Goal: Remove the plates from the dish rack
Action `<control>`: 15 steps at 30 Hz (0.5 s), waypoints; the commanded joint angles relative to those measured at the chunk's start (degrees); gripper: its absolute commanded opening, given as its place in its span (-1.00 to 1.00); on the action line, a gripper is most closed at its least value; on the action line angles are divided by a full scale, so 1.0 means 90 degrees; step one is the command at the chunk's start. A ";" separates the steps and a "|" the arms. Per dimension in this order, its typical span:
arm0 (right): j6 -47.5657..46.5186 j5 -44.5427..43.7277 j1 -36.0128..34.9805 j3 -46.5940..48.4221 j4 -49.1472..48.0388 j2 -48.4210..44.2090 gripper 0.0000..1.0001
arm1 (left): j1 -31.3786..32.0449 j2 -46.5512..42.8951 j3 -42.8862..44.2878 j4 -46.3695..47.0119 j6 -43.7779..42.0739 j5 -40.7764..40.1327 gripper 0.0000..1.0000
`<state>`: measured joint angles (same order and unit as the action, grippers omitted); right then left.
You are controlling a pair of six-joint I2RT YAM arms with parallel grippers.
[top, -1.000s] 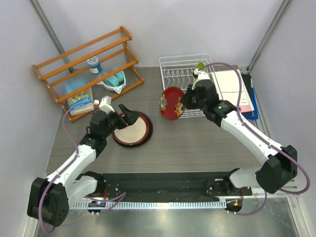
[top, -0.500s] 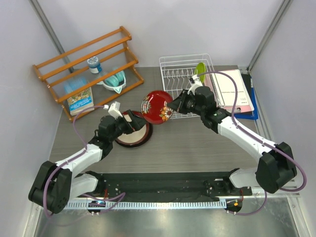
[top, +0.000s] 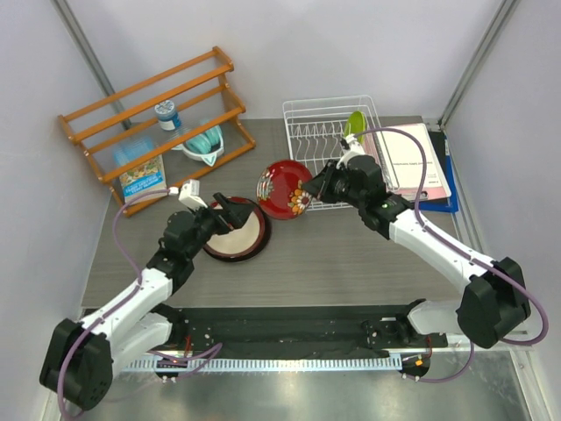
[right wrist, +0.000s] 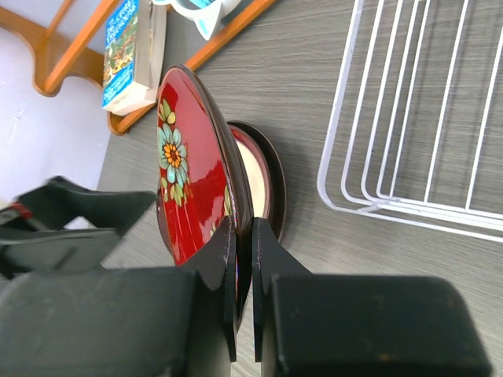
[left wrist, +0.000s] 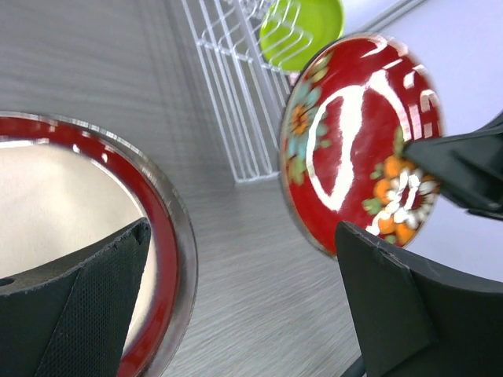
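Jaws of the right gripper are pinching the patterned red plate by its rim. It is held tilted in the air between the dish rack and the cream-centred plate, which is lying flat. The left gripper is gaping wide just beside it. The bench is lying open along its near edge. A lime green plate is standing in the rack.

Bright, even light, soft shadows; white glare streaks the patterned red plate.
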<state>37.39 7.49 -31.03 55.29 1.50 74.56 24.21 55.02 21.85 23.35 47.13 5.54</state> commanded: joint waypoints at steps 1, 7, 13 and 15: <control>-0.0014 0.0085 -0.0039 0.0214 -0.0439 -0.0180 -0.98 | 0.0025 -0.0401 -0.0005 -0.0115 -0.0247 -0.0352 0.99; 0.0474 0.0447 -0.0146 0.0048 -0.1035 0.0113 -0.98 | 0.0025 -0.0021 0.0053 0.0422 -0.0023 -0.0001 0.99; 0.0611 0.0477 -0.0546 0.0136 -0.1240 0.0347 -0.98 | 0.0074 0.0585 0.0073 0.1242 0.0163 0.0253 0.99; 0.0719 0.0574 -0.0654 0.0117 -0.1386 0.0426 -0.98 | 0.0113 0.0663 0.0092 0.1398 0.0173 0.0244 0.99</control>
<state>40.69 10.24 -34.94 55.29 -2.13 78.48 24.43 60.10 21.82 28.08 47.92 6.31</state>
